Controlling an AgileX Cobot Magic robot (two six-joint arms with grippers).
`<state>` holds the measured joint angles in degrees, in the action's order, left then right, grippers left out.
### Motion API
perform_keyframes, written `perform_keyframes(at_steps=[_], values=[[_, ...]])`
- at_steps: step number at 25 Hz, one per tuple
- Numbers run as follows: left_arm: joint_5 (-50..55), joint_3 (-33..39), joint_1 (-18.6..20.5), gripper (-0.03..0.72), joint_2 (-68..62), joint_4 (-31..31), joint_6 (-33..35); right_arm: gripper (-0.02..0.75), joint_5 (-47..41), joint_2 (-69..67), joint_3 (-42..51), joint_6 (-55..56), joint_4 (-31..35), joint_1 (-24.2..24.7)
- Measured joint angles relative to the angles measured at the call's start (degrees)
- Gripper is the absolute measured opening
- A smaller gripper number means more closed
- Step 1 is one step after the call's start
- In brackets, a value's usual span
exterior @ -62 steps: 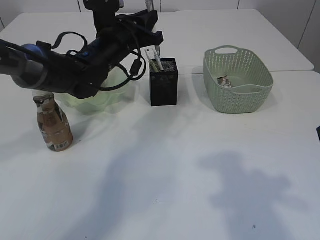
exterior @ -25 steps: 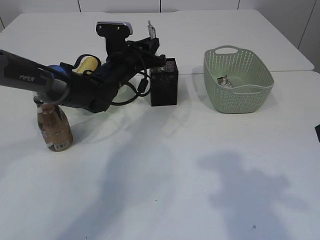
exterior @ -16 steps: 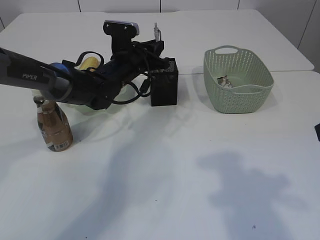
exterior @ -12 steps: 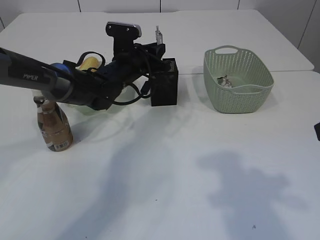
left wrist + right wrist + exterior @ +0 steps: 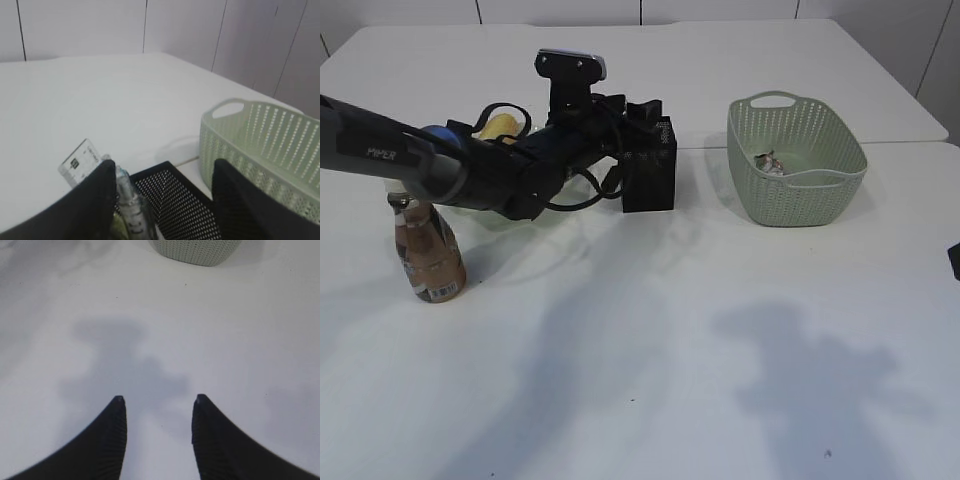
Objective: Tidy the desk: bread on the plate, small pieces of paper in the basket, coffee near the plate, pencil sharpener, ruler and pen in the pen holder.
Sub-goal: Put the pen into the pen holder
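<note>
The near desk (image 5: 650, 400) lies bare to its front edge. Right gripper (image 5: 159, 402): jaws apart, holding nothing, above bare white surface. Farther back, coffee (image 5: 425, 255) at left, basket (image 5: 798, 160) at right. Left gripper (image 5: 162, 170): jaws spread over the pen holder (image 5: 650, 170), gripping nothing; pen (image 5: 131, 210) and ruler (image 5: 82, 161) stand inside, beside the left finger.

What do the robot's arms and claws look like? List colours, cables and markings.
The left arm is black and dark grey with a blue ring at one joint, white lettering along the link, looping black cables and a silver-topped camera at the wrist. The left claw and right claw both have black tapering fingers; the right's look finely ribbed.
</note>
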<state>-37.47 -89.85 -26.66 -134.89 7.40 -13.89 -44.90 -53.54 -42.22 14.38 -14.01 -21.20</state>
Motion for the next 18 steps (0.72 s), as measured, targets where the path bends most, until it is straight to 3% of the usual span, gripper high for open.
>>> perform_keyframes(at_steps=[5,10,18], values=[[9.39,0.0,0.0,0.434,3.67,0.14,-0.12,0.352,0.02,0.0,0.0,0.0,0.0,0.0],[17.3,0.0,0.0,0.428,9.35,5.41,-0.21,0.352,0.12,0.0,0.0,0.0,0.0,0.0],[36.03,0.0,-0.11,0.306,18.06,7.09,-0.22,0.352,0.73,0.0,0.0,0.0,-0.66,0.0]])
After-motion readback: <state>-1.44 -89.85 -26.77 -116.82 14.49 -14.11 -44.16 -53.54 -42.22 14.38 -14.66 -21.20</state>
